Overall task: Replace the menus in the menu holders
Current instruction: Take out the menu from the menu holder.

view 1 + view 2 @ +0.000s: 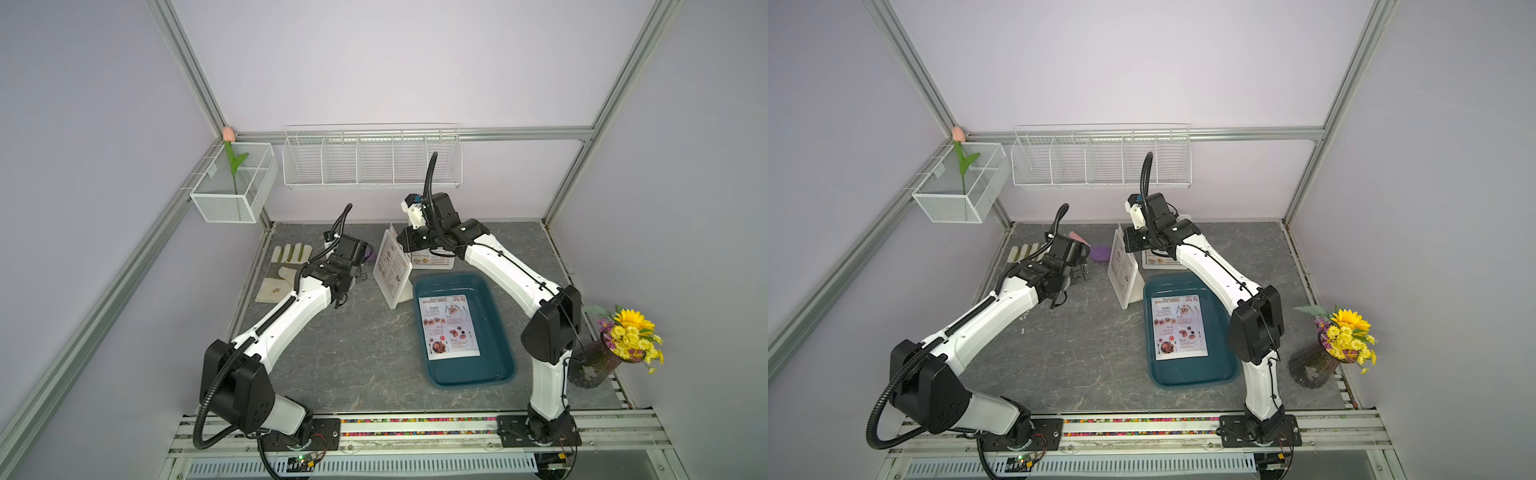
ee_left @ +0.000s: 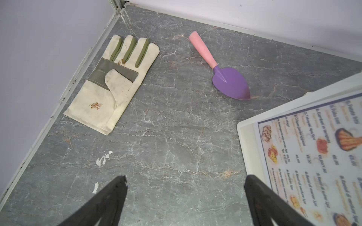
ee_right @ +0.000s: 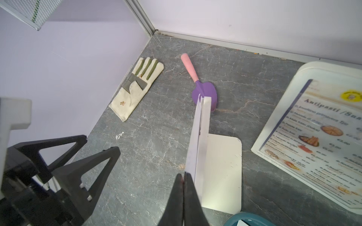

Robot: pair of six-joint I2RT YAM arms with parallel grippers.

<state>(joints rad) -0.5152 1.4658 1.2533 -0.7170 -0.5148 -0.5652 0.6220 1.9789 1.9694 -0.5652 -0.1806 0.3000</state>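
Observation:
One white menu holder (image 1: 390, 270) stands upright on its wedge mid-table, with a white food menu (image 2: 313, 156) in its face. My right gripper (image 3: 184, 175) is shut at the top corner of that sheet (image 3: 193, 146), where a thin pale sliver shows between the tips. A second menu holder (image 3: 293, 94) stands just behind, with a yellow-logo menu (image 3: 323, 127) in it. A red-headed SPECIAL MENU sheet (image 1: 451, 326) lies in the teal tray (image 1: 469, 382). My left gripper (image 2: 185, 182) is open over bare table, left of the upright holder (image 2: 246, 137).
A work glove (image 2: 109, 84) and a purple trowel with a pink handle (image 2: 229, 82) lie at the back left. A vase of yellow flowers (image 1: 602, 353) stands at the right edge. Wire baskets (image 1: 370, 158) hang on the back wall.

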